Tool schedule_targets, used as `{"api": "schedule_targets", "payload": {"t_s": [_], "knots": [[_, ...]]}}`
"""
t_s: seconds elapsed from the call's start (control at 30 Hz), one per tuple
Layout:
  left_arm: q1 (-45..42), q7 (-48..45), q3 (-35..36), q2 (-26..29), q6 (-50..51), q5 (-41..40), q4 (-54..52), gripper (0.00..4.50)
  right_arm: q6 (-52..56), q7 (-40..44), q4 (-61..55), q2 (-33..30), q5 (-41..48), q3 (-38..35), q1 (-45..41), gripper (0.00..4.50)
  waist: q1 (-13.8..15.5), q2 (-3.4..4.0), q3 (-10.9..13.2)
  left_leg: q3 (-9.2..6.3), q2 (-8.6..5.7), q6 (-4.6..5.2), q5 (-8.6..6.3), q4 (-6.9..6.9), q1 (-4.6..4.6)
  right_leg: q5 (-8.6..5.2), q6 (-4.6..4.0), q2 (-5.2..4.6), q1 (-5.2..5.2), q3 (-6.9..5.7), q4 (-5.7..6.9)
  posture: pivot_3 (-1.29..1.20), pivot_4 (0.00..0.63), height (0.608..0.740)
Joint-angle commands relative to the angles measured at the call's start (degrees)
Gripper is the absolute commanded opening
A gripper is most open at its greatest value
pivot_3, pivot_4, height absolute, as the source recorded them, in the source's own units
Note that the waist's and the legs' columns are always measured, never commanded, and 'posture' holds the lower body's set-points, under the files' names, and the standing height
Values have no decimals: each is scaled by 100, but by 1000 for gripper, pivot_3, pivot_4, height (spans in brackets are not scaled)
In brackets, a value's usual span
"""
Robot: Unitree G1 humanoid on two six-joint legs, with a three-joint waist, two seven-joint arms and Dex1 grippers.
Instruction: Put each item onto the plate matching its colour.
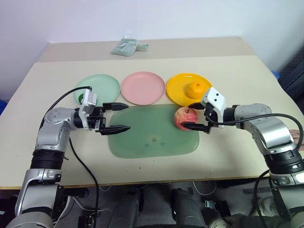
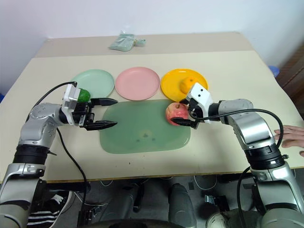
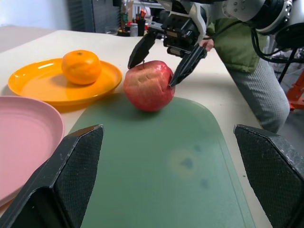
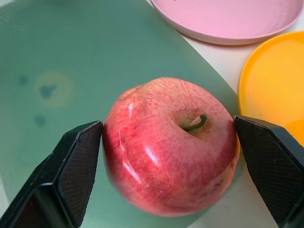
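Note:
The red-pink apple (image 4: 166, 147) rests on the right end of the green mat (image 1: 152, 135). My right gripper (image 1: 194, 116) is open, one finger on each side of the apple and close against it. The orange (image 1: 195, 89) lies on the yellow plate (image 1: 176, 90). The small dark green fruit (image 2: 84, 96) sits on the mint green plate (image 1: 102, 85), partly hidden behind my left wrist. The pink plate (image 1: 142, 88) holds nothing. My left gripper (image 1: 119, 117) is open and holds nothing; it points right over the mat's left edge.
A pale green packet (image 1: 126, 46) lies at the back of the table. A person's hand (image 2: 290, 135) rests on the table's right edge, and a person's trouser leg (image 3: 259, 90) shows beyond the table.

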Motion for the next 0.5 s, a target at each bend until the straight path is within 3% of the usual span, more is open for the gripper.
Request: {"api": "schedule_targets", "payload": {"t_s": [0.03,0.27,0.5], "knots": [[-74,13,79,16,-47,-57,-130,4500,132,109,-265,16,328,-293,-94,4477,0,0,0,0,0,0,0,0,0,0,0,0,0,0,0,0,150,740],[-93,6,68,-11,-39,-63,-130,4500,-214,123,-495,-47,306,-330,43,4477,1,0,0,0,0,0,0,0,0,0,0,0,-1,0,0,0,150,740],[-96,4,61,-13,-15,-66,-137,4500,308,244,-457,-133,410,-166,63,4477,3,0,0,0,0,0,0,0,0,0,0,0,0,0,0,0,150,740]]}}
